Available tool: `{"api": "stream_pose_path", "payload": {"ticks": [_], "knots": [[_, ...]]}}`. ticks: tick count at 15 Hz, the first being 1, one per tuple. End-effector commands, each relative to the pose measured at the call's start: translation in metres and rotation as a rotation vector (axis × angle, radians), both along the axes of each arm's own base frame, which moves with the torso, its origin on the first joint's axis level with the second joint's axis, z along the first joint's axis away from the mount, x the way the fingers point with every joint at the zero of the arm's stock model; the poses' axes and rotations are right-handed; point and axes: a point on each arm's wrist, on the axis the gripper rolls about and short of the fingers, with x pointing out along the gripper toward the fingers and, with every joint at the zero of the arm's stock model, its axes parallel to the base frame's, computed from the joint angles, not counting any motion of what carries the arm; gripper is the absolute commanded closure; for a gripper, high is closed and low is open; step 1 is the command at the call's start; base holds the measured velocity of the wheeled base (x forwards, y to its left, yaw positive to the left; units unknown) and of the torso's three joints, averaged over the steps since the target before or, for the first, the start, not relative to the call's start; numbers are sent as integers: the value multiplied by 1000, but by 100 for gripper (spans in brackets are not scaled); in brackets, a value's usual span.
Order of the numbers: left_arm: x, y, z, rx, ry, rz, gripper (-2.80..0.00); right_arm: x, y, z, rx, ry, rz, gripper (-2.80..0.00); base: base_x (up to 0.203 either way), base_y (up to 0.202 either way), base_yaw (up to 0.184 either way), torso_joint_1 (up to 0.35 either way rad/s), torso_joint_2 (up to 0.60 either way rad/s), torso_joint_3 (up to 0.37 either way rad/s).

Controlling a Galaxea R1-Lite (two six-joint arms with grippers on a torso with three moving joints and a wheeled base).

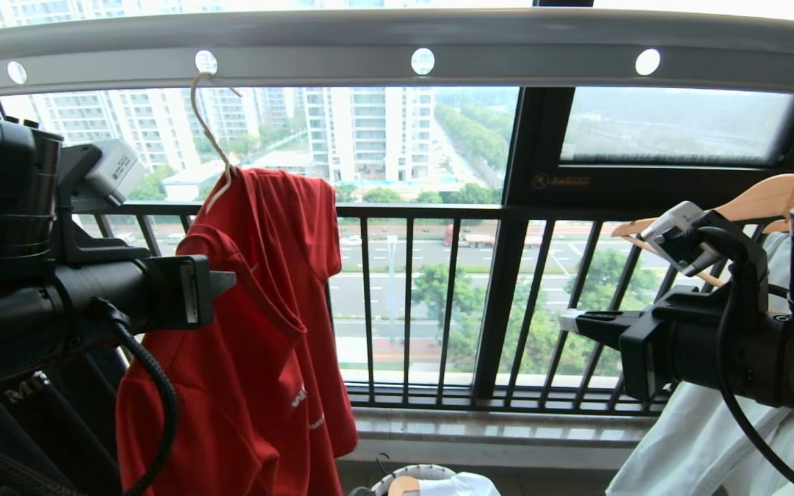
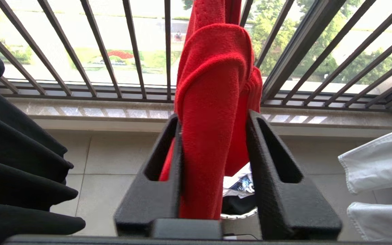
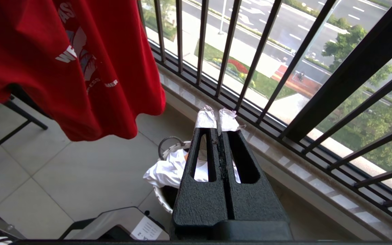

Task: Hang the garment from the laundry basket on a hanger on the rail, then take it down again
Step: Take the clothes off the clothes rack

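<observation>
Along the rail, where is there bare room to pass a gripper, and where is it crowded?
Free: under the rail, between the red T-shirt and the right gripper, only window bars behind. Crowded: the left gripper closed on the T-shirt's folded fabric by the wire hanger; far right, wooden hanger and pale garment.

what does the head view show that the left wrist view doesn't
Only the head view shows the rail, the hanger hooked in one of its holes, and the right gripper, shut and empty. The left wrist view shows the left gripper with its fingers closed around a fold of the T-shirt. Both show the red T-shirt, the window railing and the basket.
</observation>
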Motion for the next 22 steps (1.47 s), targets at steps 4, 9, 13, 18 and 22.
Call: {"api": "stream_pose_path", "payload": {"ticks": [4,9,13,18,22], "knots": [[-3,9,2,-9,-6,3,0,3,2,-4,-5,15,1,0,0,0,0,0,0,0],[18,18,-3,21,33,-113,0,4,3,-5,-1,23,14,0,0,0,0,0,0,0],[24,16,4,7,22,-198,0,7,6,-3,43,49,10,0,0,0,0,0,0,0],[55,23,-6,9,71,-303,0,10,17,3,160,114,41,0,0,0,0,0,0,0],[88,40,-9,47,63,-400,0,15,23,4,210,156,28,0,0,0,0,0,0,0]]}}
